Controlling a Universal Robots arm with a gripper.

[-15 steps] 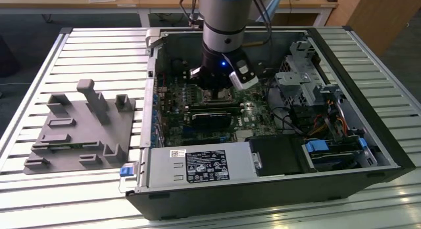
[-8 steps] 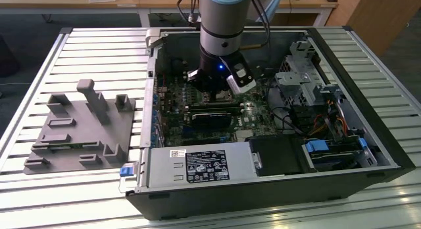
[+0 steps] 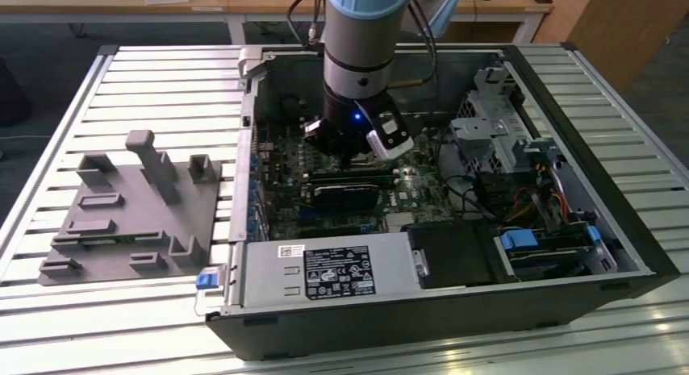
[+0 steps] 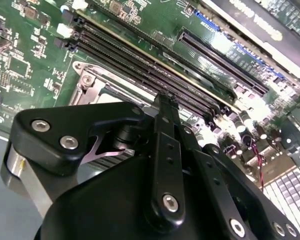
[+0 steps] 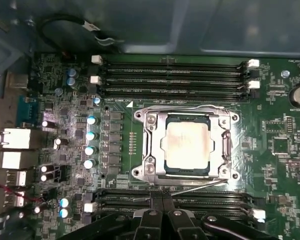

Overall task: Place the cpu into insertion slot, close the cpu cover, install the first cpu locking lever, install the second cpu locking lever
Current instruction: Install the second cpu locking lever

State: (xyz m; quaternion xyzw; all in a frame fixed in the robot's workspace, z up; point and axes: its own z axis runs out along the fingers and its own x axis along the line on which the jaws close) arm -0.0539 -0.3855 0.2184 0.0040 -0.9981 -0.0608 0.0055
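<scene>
In the first wrist view the cpu (image 5: pixel 187 145), a silver-grey square, lies flat in the insertion slot, which it covers. The silvery cpu cover (image 5: pixel 152 145) is folded down around the chip. One thin wire lever (image 5: pixel 180 106) runs along the cover's far edge. A second lever (image 5: pixel 200 185) slants along the edge nearest my fingers. My gripper (image 5: pixel 163 200) is shut, its black tips just beside that slanting lever's end with nothing visibly held. The second wrist view shows the gripper (image 4: pixel 166 102) over the cover's corner (image 4: pixel 97 82). In the exterior view the gripper (image 3: pixel 347 153) hangs low inside the open computer case.
Long black memory slots (image 5: pixel 170 75) flank the socket on two sides, and capacitors (image 5: pixel 91 135) stand beside it. A black card (image 3: pixel 347 193), a power supply (image 3: pixel 323 270) and drive cages (image 3: pixel 506 133) crowd the case. A grey fixture (image 3: pixel 129 210) sits on the slatted table at the exterior view's left.
</scene>
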